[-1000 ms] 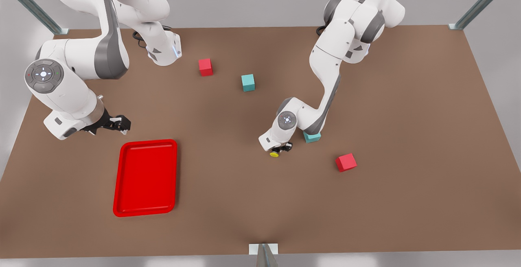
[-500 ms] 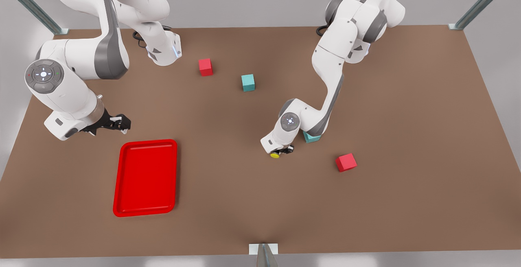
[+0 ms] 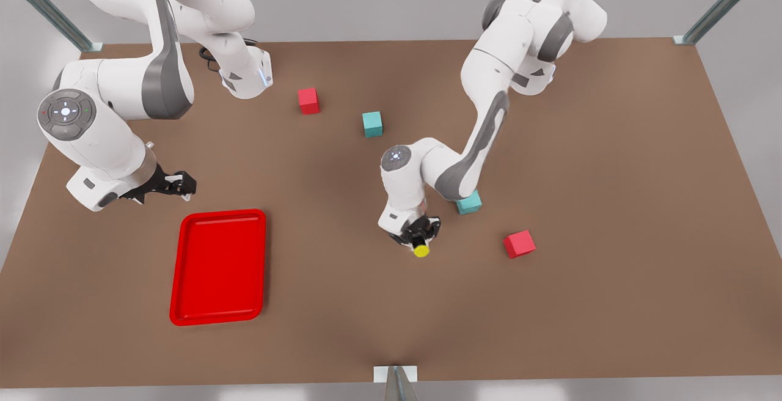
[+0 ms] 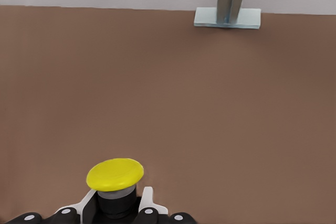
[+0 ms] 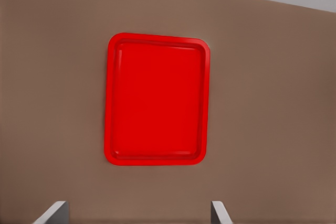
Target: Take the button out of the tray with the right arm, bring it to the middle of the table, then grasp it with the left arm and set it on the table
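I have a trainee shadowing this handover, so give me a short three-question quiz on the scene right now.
1. True or false: the bright red shallow rectangular tray holds the tiny yellow-capped push-button.
2. Which gripper grips the button? A) left gripper B) right gripper C) neither
3. How many small cubes, red and teal together, sit on the matte brown tabletop?

Key:
1. False: the tray is empty, and the button is near the table's middle.
2. A: the left wrist view shows its fingers on the button's black body; the right gripper waits open by the tray.
3. Four: two red, two teal.
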